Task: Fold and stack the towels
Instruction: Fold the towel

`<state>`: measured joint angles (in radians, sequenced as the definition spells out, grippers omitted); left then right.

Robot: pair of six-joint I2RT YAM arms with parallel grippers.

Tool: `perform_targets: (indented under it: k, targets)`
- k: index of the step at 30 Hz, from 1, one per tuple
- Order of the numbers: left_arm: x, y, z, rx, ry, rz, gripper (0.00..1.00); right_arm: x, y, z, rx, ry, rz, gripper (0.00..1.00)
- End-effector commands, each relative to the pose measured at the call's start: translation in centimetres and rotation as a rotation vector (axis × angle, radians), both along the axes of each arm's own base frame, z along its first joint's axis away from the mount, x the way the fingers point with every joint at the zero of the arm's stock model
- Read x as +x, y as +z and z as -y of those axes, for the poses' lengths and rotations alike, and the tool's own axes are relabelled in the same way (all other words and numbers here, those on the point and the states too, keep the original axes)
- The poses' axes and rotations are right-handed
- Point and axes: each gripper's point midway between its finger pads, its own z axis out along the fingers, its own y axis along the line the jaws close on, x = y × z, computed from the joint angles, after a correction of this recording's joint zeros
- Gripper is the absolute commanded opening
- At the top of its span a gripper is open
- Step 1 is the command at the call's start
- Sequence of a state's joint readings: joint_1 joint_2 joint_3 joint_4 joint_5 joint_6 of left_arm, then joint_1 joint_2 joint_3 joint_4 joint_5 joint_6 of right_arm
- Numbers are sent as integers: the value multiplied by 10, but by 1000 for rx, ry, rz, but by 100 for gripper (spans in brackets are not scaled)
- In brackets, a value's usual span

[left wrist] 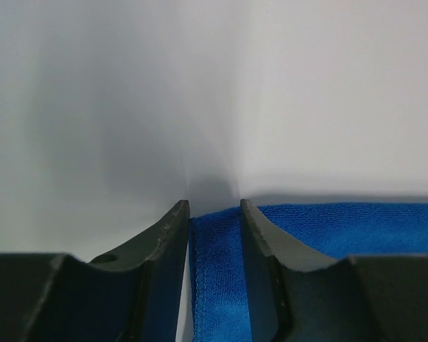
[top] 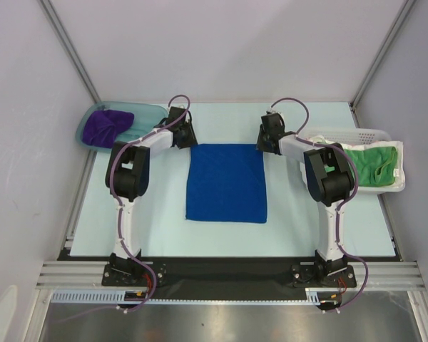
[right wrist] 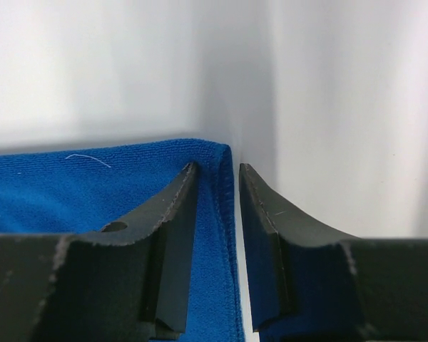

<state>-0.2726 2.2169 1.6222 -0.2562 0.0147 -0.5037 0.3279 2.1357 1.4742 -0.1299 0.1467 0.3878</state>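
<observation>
A blue towel (top: 226,183) lies flat in the middle of the table. My left gripper (top: 187,139) is at its far left corner and my right gripper (top: 262,140) is at its far right corner. In the left wrist view the left gripper (left wrist: 215,205) stands narrowly open with a strip of the towel (left wrist: 214,271) between the fingers and a thin gap at the left finger. In the right wrist view the right gripper (right wrist: 219,167) is narrowly open astride the towel's edge (right wrist: 71,192), with a bare gap beside the right finger.
A purple towel (top: 105,125) lies in a teal bin (top: 146,117) at the back left. A green towel (top: 369,164) lies in a white basket (top: 342,134) at the right. Enclosure walls stand on both sides and behind.
</observation>
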Motion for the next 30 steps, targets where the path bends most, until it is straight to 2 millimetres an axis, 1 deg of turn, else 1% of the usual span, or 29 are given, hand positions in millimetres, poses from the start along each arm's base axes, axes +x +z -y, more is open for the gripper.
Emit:
perform_targets:
  k: [1, 5, 7, 9, 15, 19, 20, 21, 22, 24, 25, 26, 28, 29, 30]
  targets:
    - [-1, -7, -1, 10, -23, -10, 41, 11, 12, 4, -64, 0, 50, 35]
    - [0, -8, -3, 22, -26, -8, 45, 13, 12, 7, -98, 1, 69, 36]
    - [0, -8, -2, 19, -29, -9, 45, 15, 13, 5, -100, 11, 79, 36]
    - [0, -9, -1, 14, -33, -8, 45, 15, 10, 1, -88, 27, 77, 36]
    - [-2, -15, 3, 3, -47, -22, 45, 18, 9, -12, -43, 71, 81, 34]
    - [-2, -18, 6, -3, -57, -25, 43, 18, 4, -14, -40, 78, 69, 31]
    - [-2, -18, 5, -3, -57, -27, 40, 17, 3, -14, -40, 77, 67, 30]
    - [-3, -18, 6, -5, -59, -27, 39, 17, 1, -13, -41, 74, 66, 29]
    - [-3, -19, 7, -10, -63, -26, 35, 17, 1, -12, -38, 74, 64, 24]
    - [-2, -17, 8, -16, -67, -21, 27, 17, 0, -11, -38, 72, 62, 20]
    - [0, -15, 10, -24, -71, -7, 24, 17, 1, -11, -34, 72, 64, 17]
    - [1, -12, 12, -33, -76, 2, 19, 18, 2, -9, -31, 68, 67, 10]
    - [5, -6, 13, -39, -81, 27, 10, 19, 6, -7, -31, 64, 74, 5]
    - [8, 2, 13, -40, -79, 49, 3, 20, 9, -7, -27, 64, 81, 3]
    - [9, 6, 13, -38, -77, 63, 0, 20, 10, -6, -26, 62, 85, 1]
